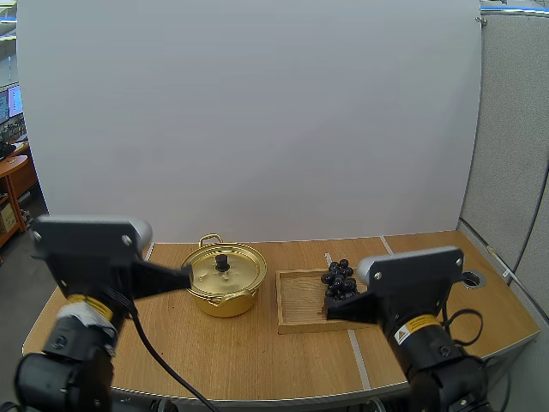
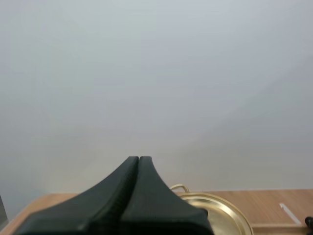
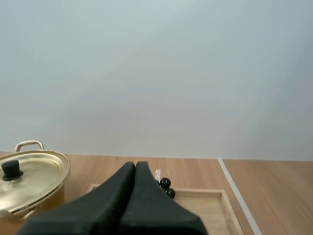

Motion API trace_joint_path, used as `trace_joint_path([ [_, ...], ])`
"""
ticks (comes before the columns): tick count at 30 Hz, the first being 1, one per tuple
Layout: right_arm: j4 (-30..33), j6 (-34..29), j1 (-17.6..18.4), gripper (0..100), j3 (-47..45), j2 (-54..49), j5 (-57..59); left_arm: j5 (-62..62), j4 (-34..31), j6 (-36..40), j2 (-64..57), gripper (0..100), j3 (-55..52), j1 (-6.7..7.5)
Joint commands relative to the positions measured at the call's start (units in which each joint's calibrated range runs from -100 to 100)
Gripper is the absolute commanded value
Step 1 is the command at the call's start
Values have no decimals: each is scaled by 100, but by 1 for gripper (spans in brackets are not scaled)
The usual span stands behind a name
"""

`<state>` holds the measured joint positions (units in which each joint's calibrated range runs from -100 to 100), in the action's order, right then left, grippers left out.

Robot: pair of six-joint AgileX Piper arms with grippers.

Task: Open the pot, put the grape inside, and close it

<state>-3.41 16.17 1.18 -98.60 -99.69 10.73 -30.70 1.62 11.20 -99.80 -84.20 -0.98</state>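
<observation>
Near the table's (image 1: 257, 360) back edge, the lidded pot (image 1: 224, 283) is sitting beside the wooden tray (image 1: 300, 305), with the grapes (image 1: 338, 276) lying at its far edge. The left gripper (image 2: 139, 159) and right gripper (image 3: 135, 165) are hovering, fingers pressed together, empty.

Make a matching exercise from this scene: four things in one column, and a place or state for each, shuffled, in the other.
Things
1. lid
2. bunch of grapes
3. wooden tray
4. left end effector

Places or states
A. shut on nothing, at the left side of the gold pot
B. lying in the far part of the wooden tray
C. sitting closed on the gold pot
D. on the table, right of the gold pot

Pairs: 1-C, 2-B, 3-D, 4-A
</observation>
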Motion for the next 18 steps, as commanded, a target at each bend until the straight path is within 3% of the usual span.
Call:
trace_joint_path([
  [1,23,-34,-16,0,996,-31,238,295,-23,29,-20,0,1119,4],
  [18,23,-34,-16,0,4758,-31,3576,379,-23,21,-20,0,3513,4],
])
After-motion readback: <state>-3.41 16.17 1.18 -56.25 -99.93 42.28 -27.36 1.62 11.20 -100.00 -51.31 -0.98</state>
